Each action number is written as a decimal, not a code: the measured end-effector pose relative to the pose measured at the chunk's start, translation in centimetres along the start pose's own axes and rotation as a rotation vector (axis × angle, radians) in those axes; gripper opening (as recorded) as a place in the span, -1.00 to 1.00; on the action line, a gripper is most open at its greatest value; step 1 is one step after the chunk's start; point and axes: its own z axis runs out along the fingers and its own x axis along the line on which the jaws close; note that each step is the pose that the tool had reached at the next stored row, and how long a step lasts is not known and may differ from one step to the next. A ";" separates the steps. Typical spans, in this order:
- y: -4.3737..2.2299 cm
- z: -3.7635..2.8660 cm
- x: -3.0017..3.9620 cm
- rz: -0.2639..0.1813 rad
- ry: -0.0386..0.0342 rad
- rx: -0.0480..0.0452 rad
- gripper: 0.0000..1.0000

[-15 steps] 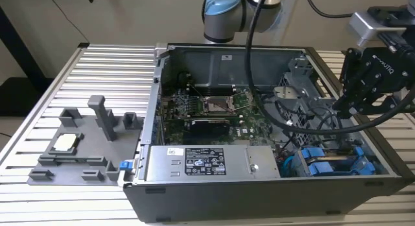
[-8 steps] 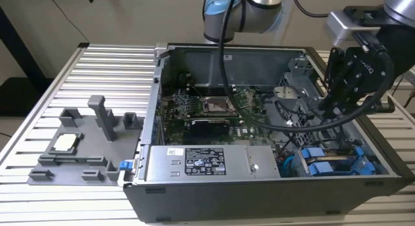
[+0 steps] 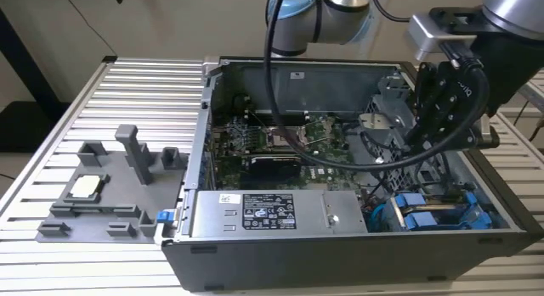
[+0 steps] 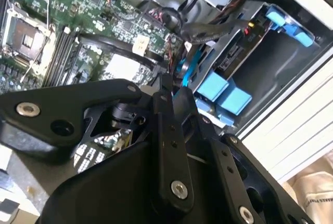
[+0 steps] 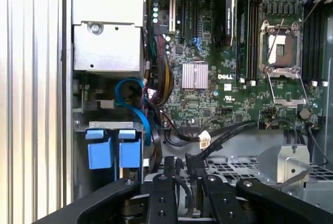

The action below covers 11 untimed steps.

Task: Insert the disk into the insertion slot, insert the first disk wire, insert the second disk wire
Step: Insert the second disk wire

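Hovering by the slot [image 3: 425,216], my gripper [image 5: 180,160] part open and empty; wire step, I judge: gripping the blue wire [image 5: 130,80] needs wider-opened fingers [image 5: 167,182].

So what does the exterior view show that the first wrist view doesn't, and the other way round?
The exterior view adds the grey fixture tray lying on the slatted table beside the computer case, plus the arm's light-blue joint above. The first wrist view adds a close look at a small silver heatsink and a white label partway along a black cable. Both share the green motherboard, the labelled power supply box and the drive cage with blue tabs.
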 end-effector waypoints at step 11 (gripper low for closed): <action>0.47 1.24 0.10 -0.042 -0.0115 0.0286 -0.46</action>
